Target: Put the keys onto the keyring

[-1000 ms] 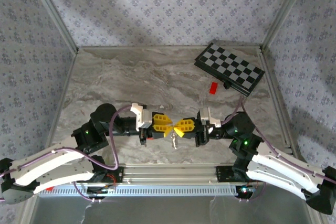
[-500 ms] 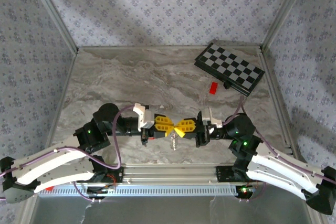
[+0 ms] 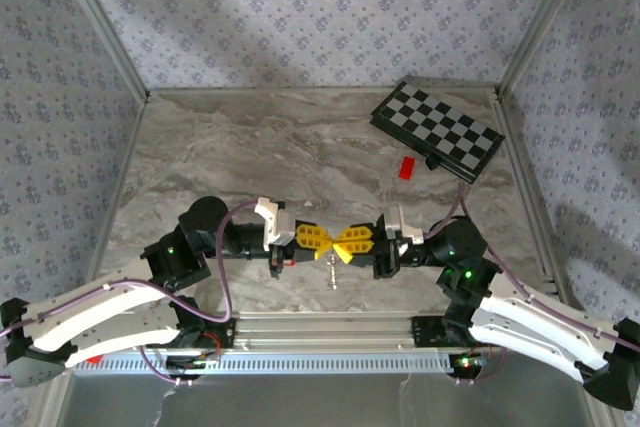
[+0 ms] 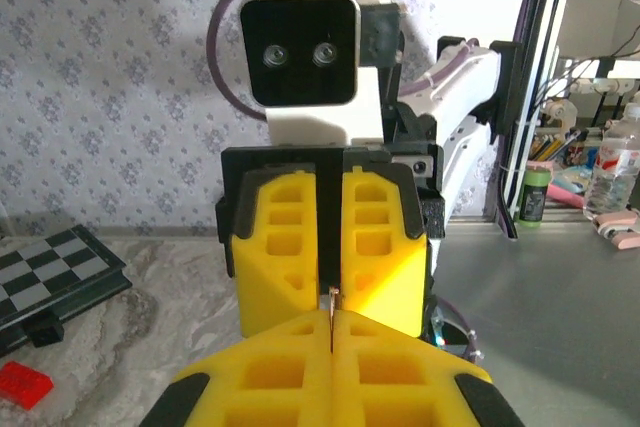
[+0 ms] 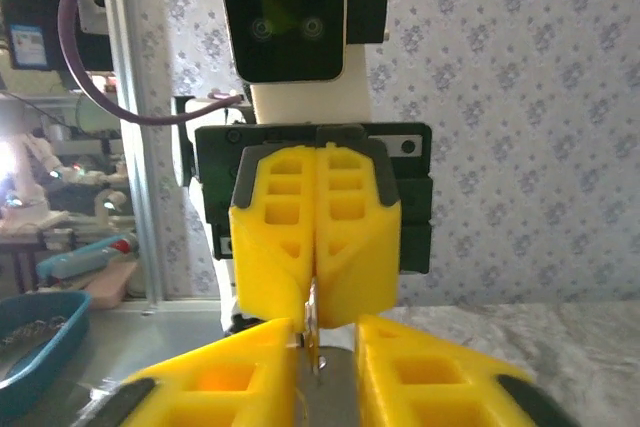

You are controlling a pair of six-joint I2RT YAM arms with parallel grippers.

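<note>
My two grippers meet tip to tip above the near middle of the table. In the left wrist view the left gripper (image 4: 332,319) is shut on a thin brass-coloured key (image 4: 332,305) seen edge-on. The right gripper (image 4: 334,272) faces it with a narrow gap between its yellow fingers. From the right wrist, the right gripper (image 5: 327,332) stands open on either side of the key (image 5: 314,332), which hangs from the shut left gripper (image 5: 315,292). From above, a small silvery bunch (image 3: 331,267) dangles under the left gripper (image 3: 326,240) and right gripper (image 3: 340,243); keyring and keys cannot be told apart there.
A folded chessboard (image 3: 437,130) lies at the back right with a small red block (image 3: 407,167) just in front of it. Patterned walls with metal posts close the table on three sides. A blue tray (image 5: 40,347) stands off the table.
The left gripper has closed fully on the key and the right gripper's jaws have parted. Both arms have stayed tip to tip; the hanging bunch has barely shifted.
</note>
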